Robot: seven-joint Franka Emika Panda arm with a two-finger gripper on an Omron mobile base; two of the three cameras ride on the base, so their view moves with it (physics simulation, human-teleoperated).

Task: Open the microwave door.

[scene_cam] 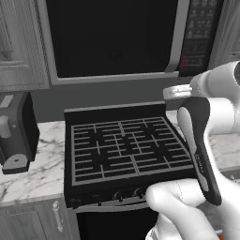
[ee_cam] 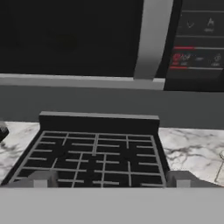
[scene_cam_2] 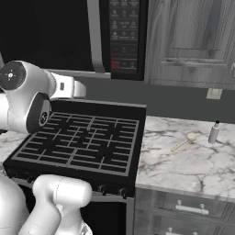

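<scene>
Two dark fingertips [ee_cam: 41, 179] of the gripper [ee_cam: 109, 181] rise well apart at the bottom of the hand view, jaws spread with nothing between them, hovering over the black stove [ee_cam: 94, 153]. Above and beyond it hangs the microwave [scene_cam: 126, 37], its door [scene_cam: 108, 35] apparently flush and closed, though the dark glass makes that hard to judge. Its vertical grey handle [ee_cam: 151, 37] stands beside the button panel [ee_cam: 199, 43]. Further right, a small spoon [scene_cam_2: 183, 141] and a bottle [scene_cam_2: 214, 132] rest on the marble counter [scene_cam_2: 193, 160]; a coffee machine sits left of the stove.

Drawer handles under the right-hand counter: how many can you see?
2. One handle sits on the top drawer front right of the stove; a second handle shows at the frame's bottom edge. More may lie below, out of view.
</scene>
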